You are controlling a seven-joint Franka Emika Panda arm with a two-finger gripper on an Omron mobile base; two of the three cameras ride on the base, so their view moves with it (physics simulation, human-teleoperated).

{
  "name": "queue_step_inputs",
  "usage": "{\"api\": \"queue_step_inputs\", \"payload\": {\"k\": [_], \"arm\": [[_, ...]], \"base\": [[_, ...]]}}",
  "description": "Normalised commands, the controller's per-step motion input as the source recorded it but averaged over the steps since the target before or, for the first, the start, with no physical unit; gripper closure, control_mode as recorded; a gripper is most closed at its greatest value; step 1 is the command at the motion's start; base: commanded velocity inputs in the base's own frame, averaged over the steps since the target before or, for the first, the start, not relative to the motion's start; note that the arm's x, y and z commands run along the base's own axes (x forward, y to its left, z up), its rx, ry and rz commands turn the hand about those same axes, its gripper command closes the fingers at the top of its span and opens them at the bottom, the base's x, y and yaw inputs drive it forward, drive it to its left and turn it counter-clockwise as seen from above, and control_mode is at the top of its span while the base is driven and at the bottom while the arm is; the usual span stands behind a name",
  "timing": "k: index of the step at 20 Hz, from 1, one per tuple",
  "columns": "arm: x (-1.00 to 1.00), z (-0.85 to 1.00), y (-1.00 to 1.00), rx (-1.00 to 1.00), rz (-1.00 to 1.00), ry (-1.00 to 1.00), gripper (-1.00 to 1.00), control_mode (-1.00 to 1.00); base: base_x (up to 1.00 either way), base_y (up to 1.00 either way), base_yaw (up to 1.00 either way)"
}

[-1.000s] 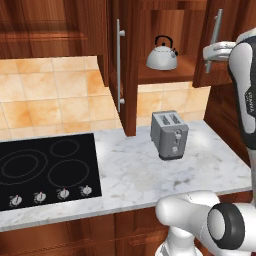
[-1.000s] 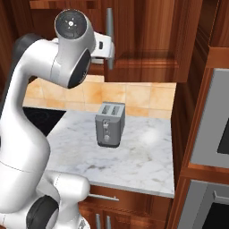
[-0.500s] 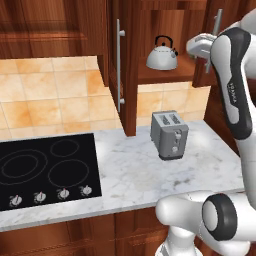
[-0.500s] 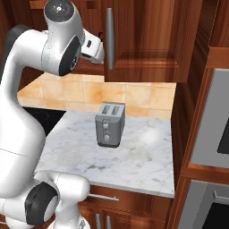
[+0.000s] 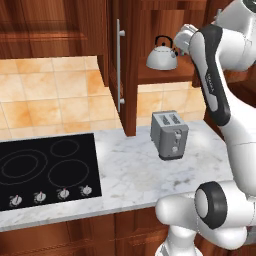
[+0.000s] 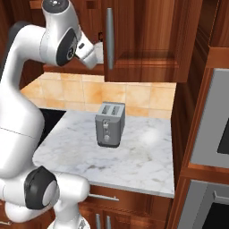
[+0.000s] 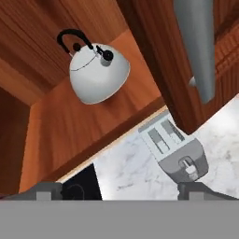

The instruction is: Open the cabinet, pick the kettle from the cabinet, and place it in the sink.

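cabinet (image 5: 150,30) open, clear path to kettle (image 7: 97,70) on shelf, door handle (image 7: 198,46) flanking one side

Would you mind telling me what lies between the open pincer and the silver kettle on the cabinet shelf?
Nothing: in the hand view, only bare reddish-brown wooden shelf lies between the pincer and the rounded silver-grey kettle.
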Motion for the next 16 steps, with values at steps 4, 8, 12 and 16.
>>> {"api": "queue_step_inputs", "payload": {"k": [4,8,12,16], "arm": [[0.35,-0.3,0.09,0.3,-0.39,0.03,-1.0,-1.0],[0.31,-0.27,0.06,0.28,-0.41,0.0,-1.0,-1.0],[0.34,-0.23,0.01,0.34,-0.37,0.0,-1.0,-1.0],[0.36,-0.05,0.03,0.3,-0.34,-0.01,-1.0,-1.0]], "base": [[0.0,0.0,0.0],[0.0,0.0,0.0],[0.0,0.0,0.0],[0.0,0.0,0.0]]}}
